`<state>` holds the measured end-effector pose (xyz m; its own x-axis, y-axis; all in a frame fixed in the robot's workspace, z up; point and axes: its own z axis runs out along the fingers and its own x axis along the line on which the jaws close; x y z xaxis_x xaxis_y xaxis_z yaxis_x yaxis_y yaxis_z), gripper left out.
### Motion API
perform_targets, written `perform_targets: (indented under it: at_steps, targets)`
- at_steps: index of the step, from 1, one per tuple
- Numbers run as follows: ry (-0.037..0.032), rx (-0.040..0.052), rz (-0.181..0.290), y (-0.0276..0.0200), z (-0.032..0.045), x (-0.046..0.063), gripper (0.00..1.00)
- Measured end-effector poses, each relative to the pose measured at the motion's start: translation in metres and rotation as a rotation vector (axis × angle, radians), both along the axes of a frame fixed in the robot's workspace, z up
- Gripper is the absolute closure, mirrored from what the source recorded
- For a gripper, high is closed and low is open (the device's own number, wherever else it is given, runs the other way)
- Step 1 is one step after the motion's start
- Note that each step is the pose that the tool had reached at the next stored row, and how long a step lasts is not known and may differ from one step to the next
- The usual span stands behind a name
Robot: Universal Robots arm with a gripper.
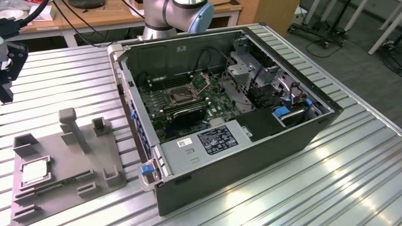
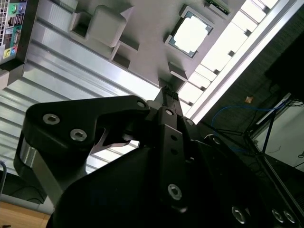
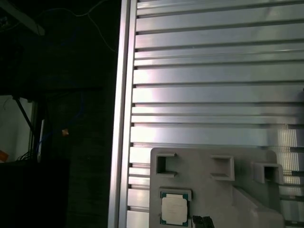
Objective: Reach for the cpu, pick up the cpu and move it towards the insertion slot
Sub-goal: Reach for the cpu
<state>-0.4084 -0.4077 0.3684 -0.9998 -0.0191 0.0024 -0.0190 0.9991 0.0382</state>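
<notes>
The cpu [image 1: 36,172], a flat square chip with a pale metallic top, lies in a recess of the grey plastic tray [image 1: 100,155] on the table at the exterior view's left. It also appears in the first wrist view as the cpu [image 3: 174,209] and in the second as the cpu [image 2: 191,34]. My black gripper [image 1: 6,94] hangs in the air well above and behind the tray, apart from the chip, with its tip [image 2: 166,91] aimed toward the tray. The insertion slot [image 1: 182,96], a silver-framed square socket, sits on the motherboard inside the open computer case.
The open black computer case [image 1: 251,155] lies on its side on the ribbed aluminium table [image 1: 339,188], right of the tray. Upright posts [image 1: 70,127] rise from the tray. A green memory stick [image 2: 216,5] lies in the tray near the chip. The table edge [image 3: 124,118] runs close by.
</notes>
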Motion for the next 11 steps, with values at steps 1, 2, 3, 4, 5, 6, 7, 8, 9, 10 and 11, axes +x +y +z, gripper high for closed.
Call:
perform_targets:
  at_steps: [1,2,3,4,5,6,7,8,9,10,11]
  targets:
    - [0.0,0.0,0.0,0.0,0.0,-0.0003,0.89]
    - [-0.0001,0.0,0.0,0.0,-0.0001,-0.0006,0.89]
    - [-0.0001,0.0,0.0,0.0,-0.0001,-0.001,0.89]
    - [-0.0002,0.0001,0.0,0.0,-0.0001,-0.0014,0.89]
    - [-0.0001,0.0,0.0,0.0,-0.0001,-0.0018,0.89]
    - [-0.0001,0.0,0.0,0.0,-0.0001,-0.0022,0.89]
    - [0.0,0.0,0.0,0.0,0.0,-0.0025,0.89]
    - [-0.0001,0.0,0.0,0.0,-0.0001,-0.0028,0.89]
    - [-0.0001,0.0,0.0,0.0,-0.0001,-0.0033,0.89]
    - [-0.0001,0.0,0.0,0.0,-0.0001,-0.0037,0.89]
    - [0.0,0.0,0.0,0.0,-0.0001,-0.0041,0.89]
